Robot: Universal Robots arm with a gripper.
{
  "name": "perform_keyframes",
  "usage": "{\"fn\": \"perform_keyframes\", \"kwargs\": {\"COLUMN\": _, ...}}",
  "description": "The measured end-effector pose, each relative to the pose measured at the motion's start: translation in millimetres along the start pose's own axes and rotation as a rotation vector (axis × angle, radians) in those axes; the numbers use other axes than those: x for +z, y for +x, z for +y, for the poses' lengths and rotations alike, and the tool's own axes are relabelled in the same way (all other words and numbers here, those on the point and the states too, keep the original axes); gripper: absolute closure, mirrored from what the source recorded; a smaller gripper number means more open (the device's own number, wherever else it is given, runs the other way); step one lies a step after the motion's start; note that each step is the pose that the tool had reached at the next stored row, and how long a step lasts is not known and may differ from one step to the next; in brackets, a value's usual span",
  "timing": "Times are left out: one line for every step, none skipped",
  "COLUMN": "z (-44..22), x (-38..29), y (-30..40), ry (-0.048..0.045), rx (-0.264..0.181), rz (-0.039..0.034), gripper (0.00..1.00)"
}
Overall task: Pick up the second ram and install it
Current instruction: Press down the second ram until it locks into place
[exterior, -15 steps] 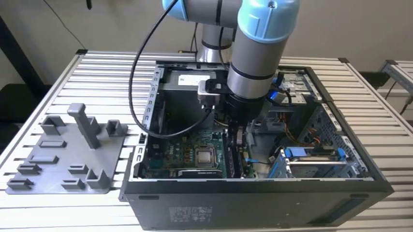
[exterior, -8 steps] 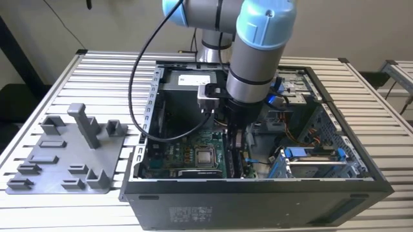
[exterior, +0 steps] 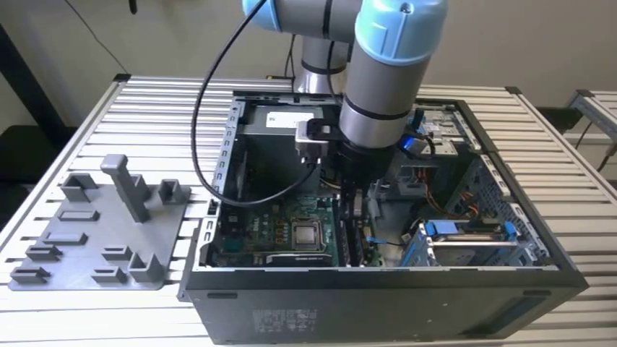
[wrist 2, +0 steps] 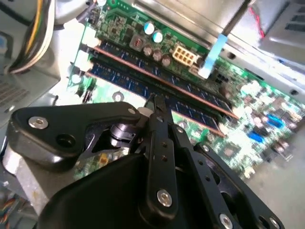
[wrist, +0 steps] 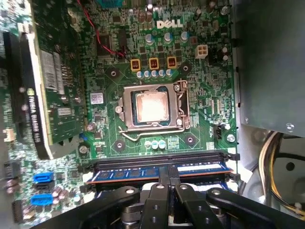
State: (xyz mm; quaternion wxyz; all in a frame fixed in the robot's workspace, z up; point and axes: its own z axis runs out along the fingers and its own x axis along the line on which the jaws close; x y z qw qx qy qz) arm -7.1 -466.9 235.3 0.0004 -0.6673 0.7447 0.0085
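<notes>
My gripper reaches down inside the open computer case, over the memory slots at the edge of the green motherboard. In both wrist views the two black fingers are shut together. Their tips rest on the top edge of the second ram, a dark blue stick with black chips lying along its slot. In the second wrist view the fingertips meet that stick, and another stick sits in the slot beside it. The fingers line up along the stick's length, not across it.
The processor socket lies just beyond the slots, and an expansion card stands further off. Power cables hang by the case wall. A grey fixture tray with upright posts sits outside the case at the exterior view's left. A drive cage fills the case's other side.
</notes>
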Motion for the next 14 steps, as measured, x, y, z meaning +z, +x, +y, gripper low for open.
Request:
{"fn": "perform_keyframes", "kwargs": {"z": 0.0, "x": -3.4, "y": -0.1, "ry": 0.0000, "rx": 0.000, "rz": -0.0005, "gripper": 0.89}}
{"fn": "perform_keyframes", "kwargs": {"z": 0.1, "x": -6.6, "y": -0.1, "ry": 0.0001, "rx": 0.000, "rz": -0.0003, "gripper": 0.89}}
{"fn": "perform_keyframes", "kwargs": {"z": 0.1, "x": -9.6, "y": -0.1, "ry": 0.0000, "rx": 0.000, "rz": -0.0002, "gripper": 0.89}}
{"fn": "perform_keyframes", "kwargs": {"z": 0.1, "x": -12.6, "y": -0.2, "ry": 0.0000, "rx": 0.000, "rz": 0.0000, "gripper": 0.89}}
{"fn": "perform_keyframes", "kwargs": {"z": 0.2, "x": -15.1, "y": -0.2, "ry": 0.0001, "rx": 0.000, "rz": -0.0003, "gripper": 0.89}}
{"fn": "perform_keyframes", "kwargs": {"z": 0.2, "x": -17.3, "y": -0.2, "ry": 0.0001, "rx": 0.000, "rz": -0.0002, "gripper": 0.89}}
{"fn": "perform_keyframes", "kwargs": {"z": 0.2, "x": -18.6, "y": -0.2, "ry": 0.0000, "rx": 0.000, "rz": -0.0001, "gripper": 0.89}}
{"fn": "perform_keyframes", "kwargs": {"z": 0.2, "x": -18.8, "y": -0.3, "ry": 0.0001, "rx": 0.000, "rz": -0.0003, "gripper": 0.89}}
{"fn": "perform_keyframes", "kwargs": {"z": 0.2, "x": -18.8, "y": -0.3, "ry": 0.0001, "rx": 0.000, "rz": -0.0004, "gripper": 0.89}}
{"fn": "perform_keyframes", "kwargs": {"z": 0.2, "x": -18.8, "y": -0.3, "ry": 0.0001, "rx": 0.000, "rz": -0.0006, "gripper": 0.89}}
{"fn": "perform_keyframes", "kwargs": {"z": 0.2, "x": -19.1, "y": -0.3, "ry": 0.0001, "rx": 0.000, "rz": -0.0002, "gripper": 0.89}}
{"fn": "perform_keyframes", "kwargs": {"z": 0.2, "x": -19.2, "y": -0.3, "ry": 0.0001, "rx": 0.000, "rz": -0.0003, "gripper": 0.89}}
{"fn": "perform_keyframes", "kwargs": {"z": 0.2, "x": -19.2, "y": -0.3, "ry": 0.0001, "rx": 0.000, "rz": -0.0002, "gripper": 0.89}}
{"fn": "perform_keyframes", "kwargs": {"z": 0.2, "x": -19.3, "y": -0.3, "ry": 0.0000, "rx": 0.000, "rz": -0.0002, "gripper": 0.89}}
